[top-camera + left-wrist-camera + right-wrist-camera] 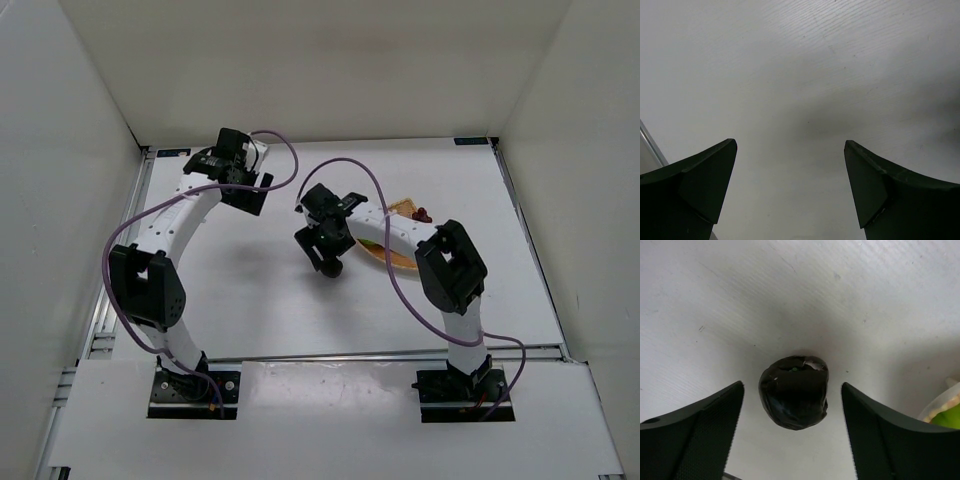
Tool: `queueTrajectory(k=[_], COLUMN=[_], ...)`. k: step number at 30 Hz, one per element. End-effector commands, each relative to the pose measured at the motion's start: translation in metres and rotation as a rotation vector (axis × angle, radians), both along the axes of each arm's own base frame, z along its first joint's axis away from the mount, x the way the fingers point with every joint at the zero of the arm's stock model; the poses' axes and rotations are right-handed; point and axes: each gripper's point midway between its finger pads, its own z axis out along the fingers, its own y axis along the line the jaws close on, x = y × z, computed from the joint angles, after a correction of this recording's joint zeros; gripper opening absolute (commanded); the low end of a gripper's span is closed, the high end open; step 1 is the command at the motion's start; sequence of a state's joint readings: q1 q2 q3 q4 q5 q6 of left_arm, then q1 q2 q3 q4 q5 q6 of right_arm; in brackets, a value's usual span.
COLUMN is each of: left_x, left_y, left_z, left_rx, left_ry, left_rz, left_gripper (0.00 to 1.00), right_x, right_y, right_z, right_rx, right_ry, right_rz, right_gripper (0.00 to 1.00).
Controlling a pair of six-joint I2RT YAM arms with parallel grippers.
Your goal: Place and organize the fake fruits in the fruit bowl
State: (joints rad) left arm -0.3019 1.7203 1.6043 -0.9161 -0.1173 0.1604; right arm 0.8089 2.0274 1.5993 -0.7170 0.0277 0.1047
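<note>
The dark purple-black round fruit (794,397) lies on the white table, between the open fingers of my right gripper (792,385) and touching neither one. In the top view the fruit (333,266) sits just below the right gripper (325,243). The wicker fruit bowl (402,263) lies to the right of it, mostly hidden under the right arm. The dark red grape bunch (421,213) lies at the bowl's far edge. A bright green fruit (951,418) shows inside the bowl's rim (939,403). My left gripper (790,142) is open and empty over bare table.
White walls enclose the table on the left, back and right. The left arm (160,235) arches up the left side, its gripper (243,185) near the back. Purple cables loop over both arms. A metal rail (650,145) runs along the table's left edge.
</note>
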Motion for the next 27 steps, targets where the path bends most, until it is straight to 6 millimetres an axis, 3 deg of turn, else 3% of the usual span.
queueTrajectory(k=[1,3,6,8,10,12,14,16,18,19,20,21,24,27], left_x=[-0.007,-0.008,-0.008,-0.008,-0.006,-0.006,-0.005,-0.006,-0.009,-0.010,-0.010,-0.010,-0.010,-0.007], left_y=[0.004,0.007,0.007,0.007,0.006,0.011,0.011,0.012,0.013,0.014,0.017,0.017,0.017,0.017], left_z=[0.020,0.016,0.018,0.023,0.027,0.029,0.029,0.034,0.033,0.030,0.030,0.030,0.030,0.030], left_rx=[-0.033,-0.035,-0.058,-0.060,-0.064,-0.063,-0.063,-0.059,-0.059,-0.056,-0.056,-0.056,-0.056,-0.056], left_ry=[-0.047,-0.036,-0.030,-0.036,-0.047,-0.046,-0.046,-0.059,-0.057,-0.049,-0.049,-0.049,-0.049,-0.049], left_rz=[0.023,0.040,0.044,0.044,0.043,0.054,0.054,0.059,0.059,0.059,0.068,0.069,0.069,0.069], left_gripper=[0.99,0.99,0.99,0.99,0.99,0.99,0.99,0.99,0.99,0.99,0.99,0.99,0.99,0.99], right_x=[-0.016,-0.020,-0.024,-0.026,-0.025,-0.027,-0.030,-0.020,-0.014,-0.009,-0.006,0.001,0.012,0.019], right_y=[-0.008,-0.008,-0.007,-0.008,-0.009,-0.010,-0.014,-0.031,-0.062,-0.075,-0.099,-0.123,-0.172,-0.206], right_z=[-0.002,-0.001,-0.005,-0.005,0.006,0.016,0.038,0.068,0.072,0.088,0.081,0.091,0.088,0.070], right_rx=[-0.049,-0.053,-0.042,-0.046,-0.028,-0.007,0.033,0.078,0.078,0.109,0.068,0.080,0.066,0.021], right_ry=[0.017,0.013,0.033,0.042,0.024,0.016,-0.008,-0.073,-0.088,-0.136,-0.165,-0.201,-0.232,-0.213], right_rz=[-0.021,-0.023,-0.028,-0.039,-0.066,-0.085,-0.130,-0.218,-0.367,-0.433,-0.544,-0.634,-0.832,-0.927], right_gripper=[0.76,0.68,0.41,0.33,0.26,0.25,0.25,0.25,0.25,0.25,0.24,0.24,0.24,0.24])
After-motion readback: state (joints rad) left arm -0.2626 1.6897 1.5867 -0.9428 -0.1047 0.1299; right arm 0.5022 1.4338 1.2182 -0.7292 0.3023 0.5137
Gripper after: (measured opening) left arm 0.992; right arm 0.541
